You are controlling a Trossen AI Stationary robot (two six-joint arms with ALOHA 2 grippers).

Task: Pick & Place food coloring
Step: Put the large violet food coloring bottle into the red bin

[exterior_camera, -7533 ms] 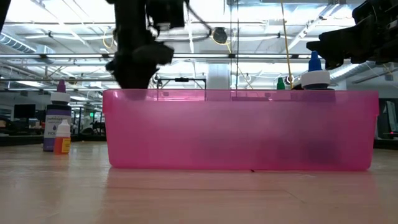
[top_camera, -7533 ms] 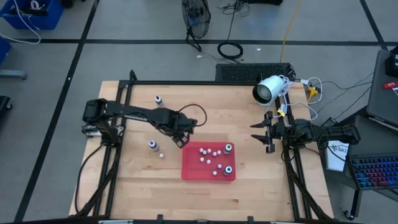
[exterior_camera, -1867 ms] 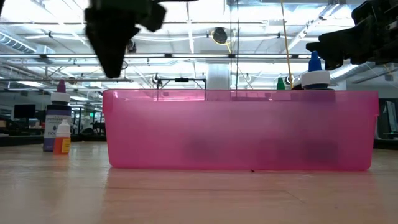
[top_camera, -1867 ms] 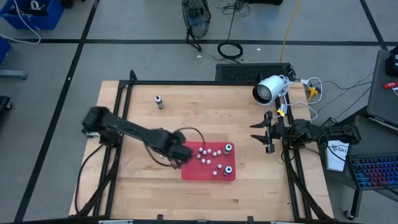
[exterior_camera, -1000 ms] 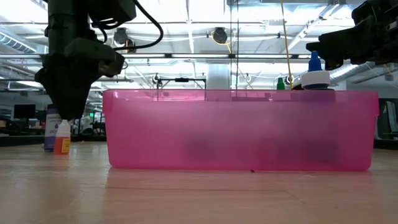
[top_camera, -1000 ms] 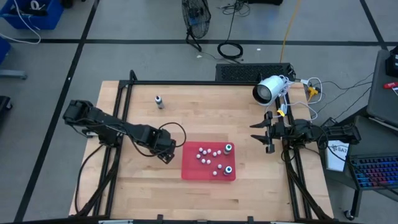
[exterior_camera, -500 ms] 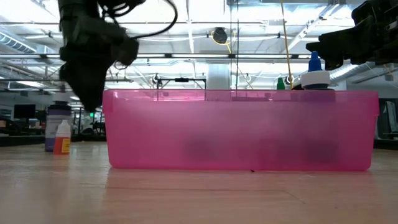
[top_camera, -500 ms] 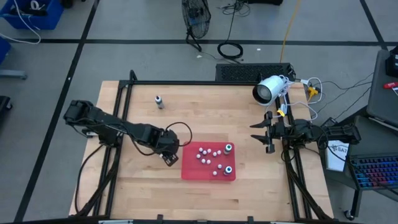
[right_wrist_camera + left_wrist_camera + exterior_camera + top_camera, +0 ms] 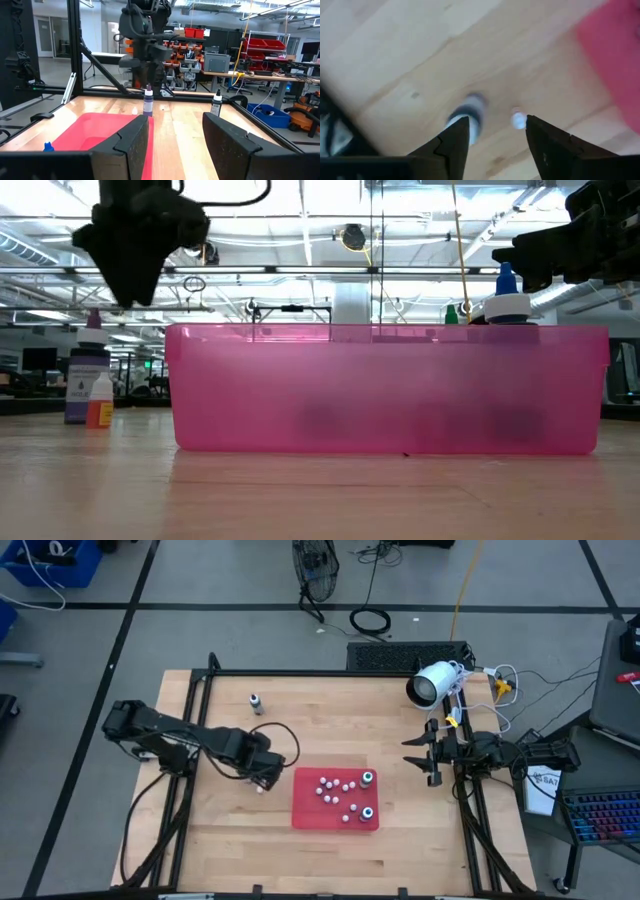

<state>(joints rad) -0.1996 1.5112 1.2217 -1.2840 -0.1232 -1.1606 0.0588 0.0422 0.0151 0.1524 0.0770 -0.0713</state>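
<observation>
My left gripper [image 9: 264,774] hangs open above the table, just left of the red tray [image 9: 305,815]. In the left wrist view [image 9: 492,134] a dark bottle with a pale cap [image 9: 470,112] and a small whitish bottle [image 9: 518,120] stand on the wood below its fingers. The low view shows this gripper [image 9: 128,288] well above the dark bottle [image 9: 87,385] and the small orange-filled one [image 9: 100,402]. Another dark bottle [image 9: 255,702] stands near the far edge. Several small bottles [image 9: 335,790] and two dark ones [image 9: 368,778] stand in the tray. My right gripper [image 9: 428,755] waits open at the right edge.
The tray's pink wall [image 9: 390,385] fills the middle of the low view, with a blue-capped bottle [image 9: 507,292] showing above it. A white camera [image 9: 432,685] sits at the far right corner. A black frame [image 9: 200,680] borders the table. Bare wood lies near and far of the tray.
My left gripper has risen from beside the dark bottle to well above it, after a short swing toward the tray, and has drifted a little toward the far edge. The right arm has kept still.
</observation>
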